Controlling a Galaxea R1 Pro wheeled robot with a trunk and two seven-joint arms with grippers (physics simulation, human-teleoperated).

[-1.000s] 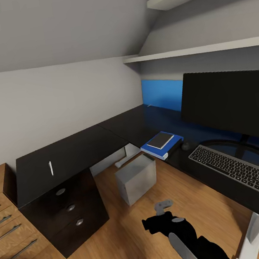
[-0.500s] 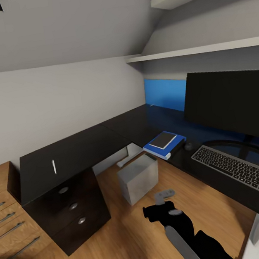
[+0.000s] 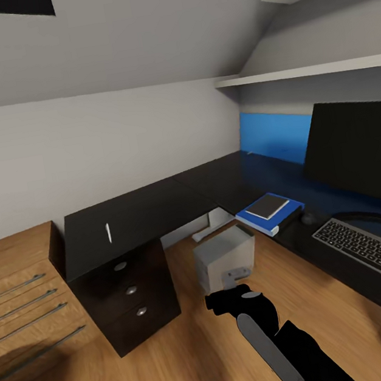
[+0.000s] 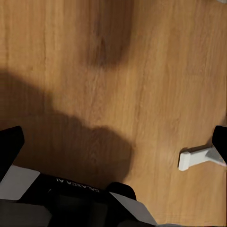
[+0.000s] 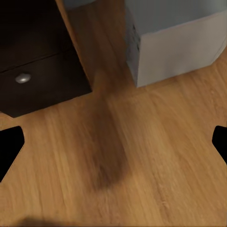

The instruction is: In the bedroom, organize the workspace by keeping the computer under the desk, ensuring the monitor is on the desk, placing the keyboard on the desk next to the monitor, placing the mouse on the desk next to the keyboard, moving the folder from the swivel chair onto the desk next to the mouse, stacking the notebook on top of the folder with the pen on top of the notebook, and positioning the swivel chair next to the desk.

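From the head view, the black worktop [image 3: 156, 205] bends round the corner. One white pen [image 3: 108, 232] lies alone on its left part. One dark notebook [image 3: 267, 206] sits on one blue folder [image 3: 270, 213], beside the mouse [image 3: 308, 217], keyboard [image 3: 373, 254] and monitor [image 3: 356, 152]. The grey computer [image 3: 224, 257] stands on the floor under the worktop. The right gripper [image 3: 232, 279] hangs near it; I cannot tell how its jaws stand.

In the left wrist view, the left gripper [image 4: 113, 146] has jaws wide apart over bare floor [image 4: 113, 71].

In the right wrist view, the jaws are wide apart too, near the computer and three-drawer cabinet [image 5: 28, 71].

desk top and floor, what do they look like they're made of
The desk top looks like a smooth black laminate or painted board with a faint sheen, though the render leaves it open. The floor looks like warm-toned wood planks, with visible grain lines.
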